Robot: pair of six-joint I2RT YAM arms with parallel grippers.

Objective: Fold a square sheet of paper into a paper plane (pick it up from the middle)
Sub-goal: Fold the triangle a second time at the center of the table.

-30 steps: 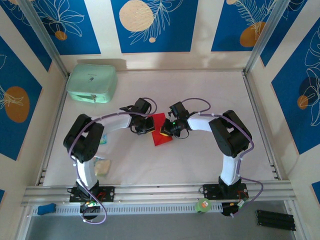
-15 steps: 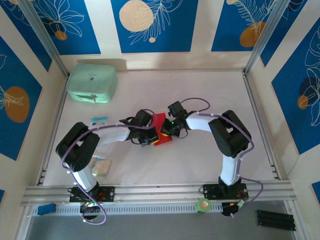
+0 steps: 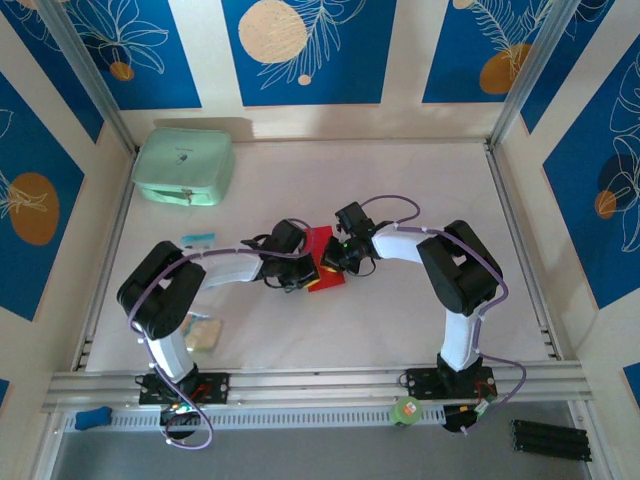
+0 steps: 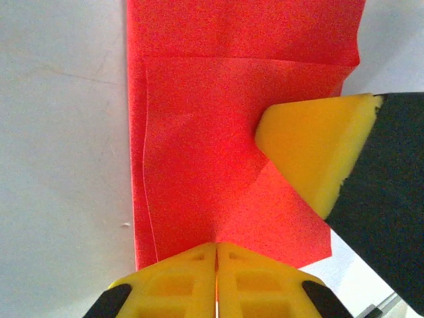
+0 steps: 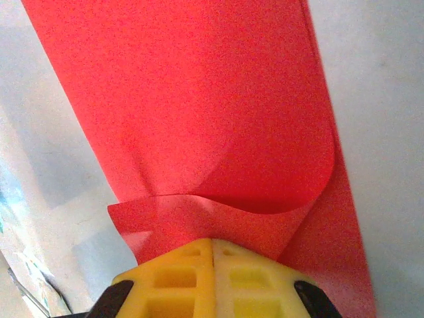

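While you look down from the top camera, you see the red paper (image 3: 320, 240) lying near the middle of the table (image 3: 420, 200), well apart from the green case (image 3: 183, 168) at the far left corner. Your left gripper (image 3: 303, 270) reaches it from the left and your right gripper (image 3: 330, 263) from the right. Both tips sit on the paper, near each other.

At your left wrist, the red paper (image 4: 199, 132) lies flat on the table, one layer folded over another, with a crease across its far part and a slanted crease toward its near right corner. The left gripper (image 4: 216, 265) has its yellow fingers pressed together with no gap, their tips over the paper's near edge. You cannot tell whether any paper is pinched between them. From the right, one yellow finger (image 4: 311, 142) of the right gripper bears on the top layer at the slanted crease.

At your right wrist, the right gripper (image 5: 212, 265) is likewise clenched tight, its tips touching the red paper (image 5: 199, 99). A flap curls up just beyond the tips, and the rest stretches away flat. You cannot tell whether the flap is pinched.
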